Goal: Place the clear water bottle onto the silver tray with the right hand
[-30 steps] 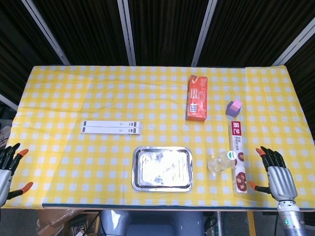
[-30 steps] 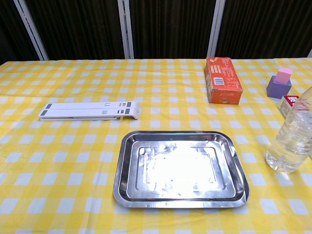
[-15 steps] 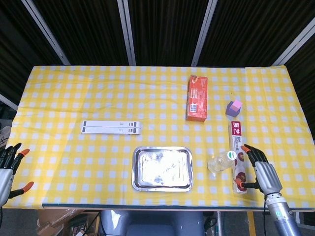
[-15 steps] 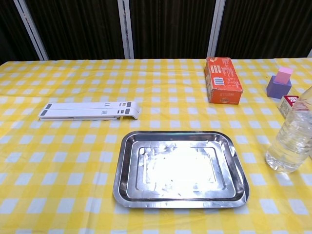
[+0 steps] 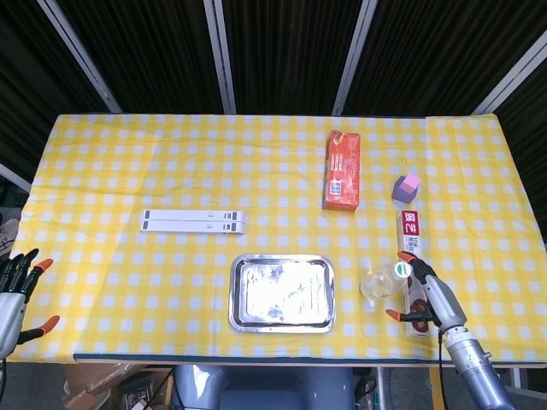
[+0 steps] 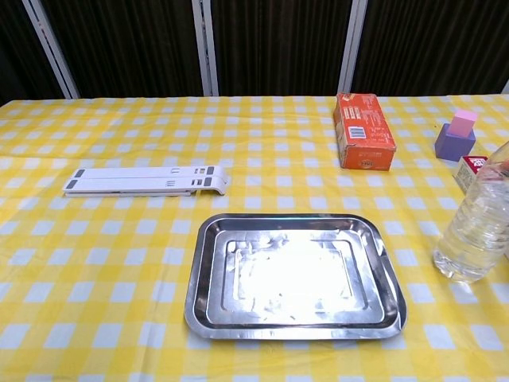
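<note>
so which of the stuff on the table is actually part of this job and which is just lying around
Part of the job:
clear water bottle
silver tray
right hand, open beside the bottle

Just lying about:
orange box
white folded stand
purple and pink block
long red and white box
left hand, idle at the table edge

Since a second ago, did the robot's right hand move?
Yes. In the head view the right hand has slid left across the long red box, closer to the water bottle, which stands beside the tray.
</note>
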